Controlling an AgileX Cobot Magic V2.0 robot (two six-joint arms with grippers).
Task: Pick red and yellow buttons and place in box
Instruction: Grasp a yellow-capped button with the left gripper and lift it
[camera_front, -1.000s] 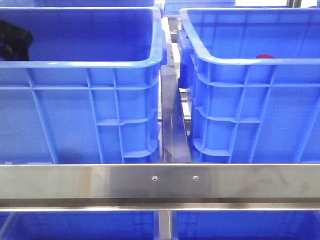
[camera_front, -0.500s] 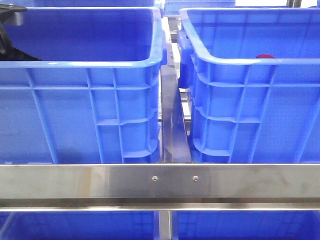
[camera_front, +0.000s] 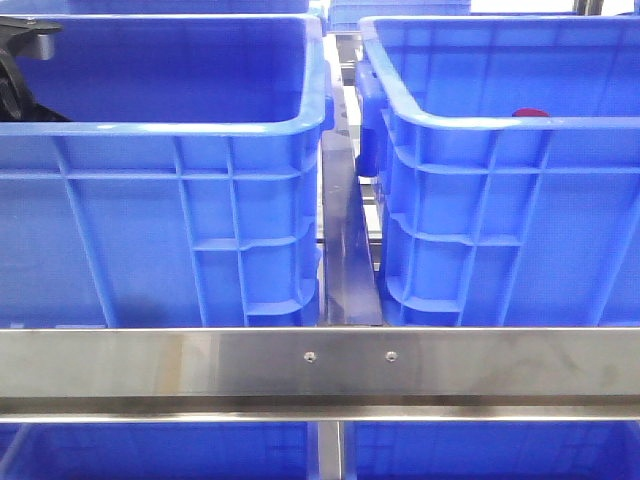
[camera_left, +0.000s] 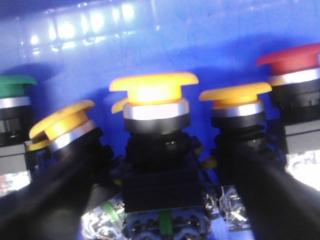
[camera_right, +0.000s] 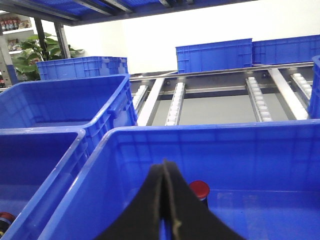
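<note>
Left tool (camera_left: 165, 200): we sit low inside the left crate (camera_front: 180, 130), dark fingers (camera_left: 45, 200) spread wide on either side of a yellow button (camera_left: 152, 92); nothing is gripped yet.
Right tool (camera_right: 165, 200): our fingertips are pressed together and carry nothing, hanging over the right crate (camera_right: 210, 140).
Buttons: the left wrist view shows a crowd of mushroom-head push buttons on the left crate's floor, several yellow, a red one (camera_left: 295, 62) at one side and a green one (camera_left: 15, 87) at the other. A lone red button (camera_right: 199, 189) stands in the right crate, its cap just peeking over the near rim in the front view.
Box: we judge the right crate to be the target.
Handling: each button looks light and rigid, but the domed cap is glossy and likely slippery. We would close on the black square body (camera_left: 162, 180) or the metal collar under the cap.
Risk: neighbours stand close; our fingers may nudge them.
</note>
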